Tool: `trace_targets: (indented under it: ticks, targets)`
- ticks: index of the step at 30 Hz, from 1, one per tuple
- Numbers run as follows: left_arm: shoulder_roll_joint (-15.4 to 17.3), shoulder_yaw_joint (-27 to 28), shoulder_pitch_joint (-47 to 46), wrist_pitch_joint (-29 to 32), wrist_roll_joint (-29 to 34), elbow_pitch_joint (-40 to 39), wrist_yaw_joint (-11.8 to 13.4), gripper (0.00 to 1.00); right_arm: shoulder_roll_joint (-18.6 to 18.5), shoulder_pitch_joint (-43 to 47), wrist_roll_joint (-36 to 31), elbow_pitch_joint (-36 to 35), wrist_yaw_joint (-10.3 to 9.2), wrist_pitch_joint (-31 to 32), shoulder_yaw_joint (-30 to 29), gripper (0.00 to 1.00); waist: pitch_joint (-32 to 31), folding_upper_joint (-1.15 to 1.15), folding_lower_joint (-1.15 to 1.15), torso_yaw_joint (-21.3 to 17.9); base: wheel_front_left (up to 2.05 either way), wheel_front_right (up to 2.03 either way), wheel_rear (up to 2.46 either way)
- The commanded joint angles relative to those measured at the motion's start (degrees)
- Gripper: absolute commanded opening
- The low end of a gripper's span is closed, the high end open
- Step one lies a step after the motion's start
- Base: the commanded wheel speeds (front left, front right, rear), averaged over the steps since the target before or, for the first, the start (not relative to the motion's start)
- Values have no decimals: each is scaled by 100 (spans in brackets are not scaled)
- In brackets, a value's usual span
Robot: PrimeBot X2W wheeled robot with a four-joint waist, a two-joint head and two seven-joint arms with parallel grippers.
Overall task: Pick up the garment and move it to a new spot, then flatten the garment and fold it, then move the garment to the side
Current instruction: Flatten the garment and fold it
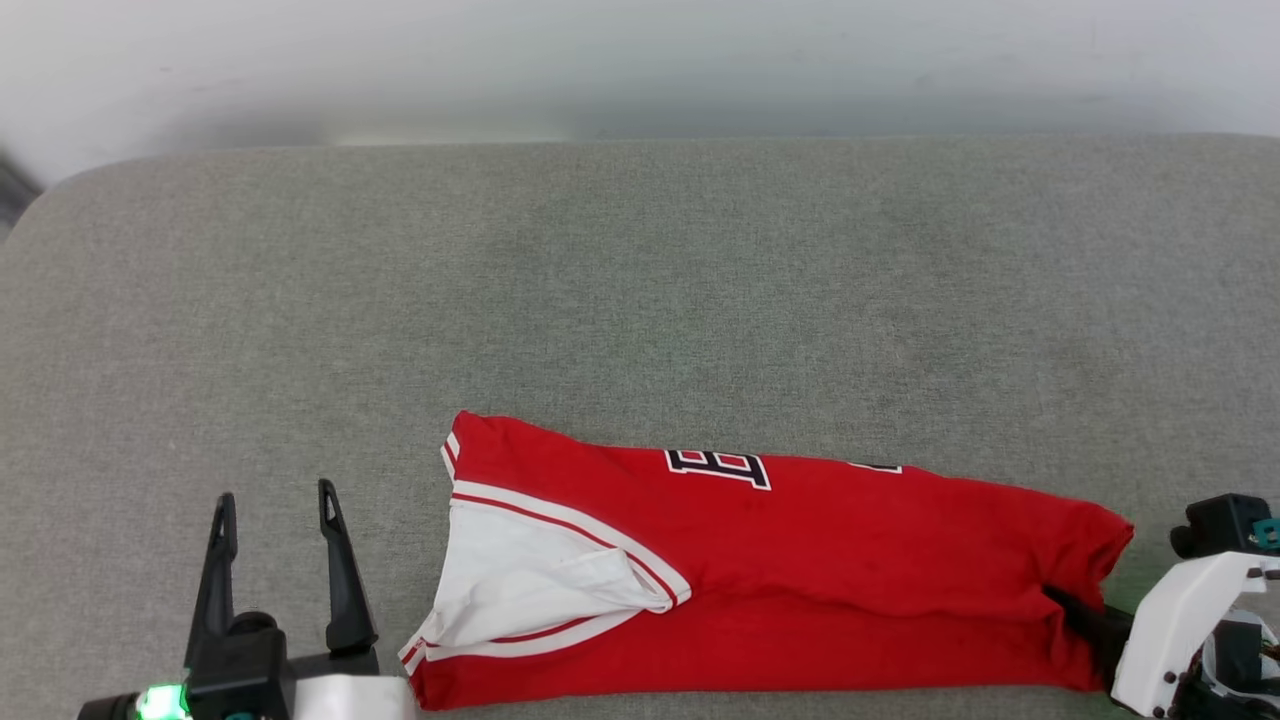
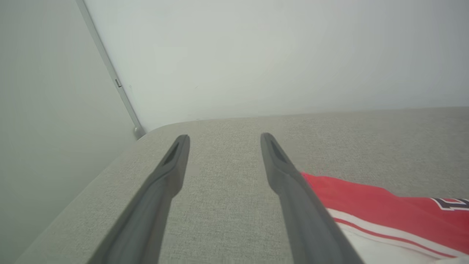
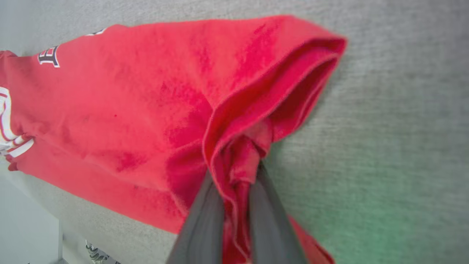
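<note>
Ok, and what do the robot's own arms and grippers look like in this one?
Left gripper: two long, slim, dark grey fingers tapering to tips, on a black base with a lit green light and white casing behind. Right gripper: the same dark grey fingers, on a white angular housing topped by a black block with a small teal part.

A broad grey fabric cushion [image 1: 640, 300] with a rounded far-left corner runs up to a plain pale wall [image 1: 640, 60], where a thin grey strip [image 2: 110, 69] slants down to a small metal fitting [image 2: 138, 131] beside the cushion's edge, and a green tinge [image 3: 366, 220] colours one patch of the weave.
</note>
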Motion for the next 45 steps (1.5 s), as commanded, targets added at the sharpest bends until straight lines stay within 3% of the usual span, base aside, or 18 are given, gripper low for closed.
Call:
trace_targets:
  ticks: [1,5,16,21,30,34,39,45]
  targets:
    - [-62,56,75,-28,72,21,-41,100,171,90,-40,76,-3,73,169,0,-25,0,0,2,0,0,0]
    - [-361,262,256,-28,300,122,-167,100,-66,-41,-65,-11,-3,13,31,0,-112,0,0,1,0,0,0]
    - [-678,473,489,-29,630,323,-675,100,-946,-156,-393,247,-4,267,-410,0,-296,0,0,-16,0,0,0]
    - [-743,560,520,-29,718,420,-839,100,-1030,-154,-455,220,-3,761,-421,0,-362,0,0,-14,0,0,0]
    - [-846,752,523,-28,774,592,-1091,100,-890,-156,126,-1395,-3,1608,-326,0,-481,0,0,12,0,0,0]
    - [-909,849,474,-29,755,596,-1134,100,-771,-391,25,-2198,-3,1851,-94,0,-445,0,0,32,0,0,0]
    - [-955,912,352,-29,813,620,-1232,100,-437,-1072,-294,-2629,-3,2236,619,0,-323,0,0,81,0,0,0]
    - [-1024,894,158,-28,859,629,-1334,100,166,-2141,-718,-2468,-3,2466,1714,0,-122,0,0,211,0,0,0]
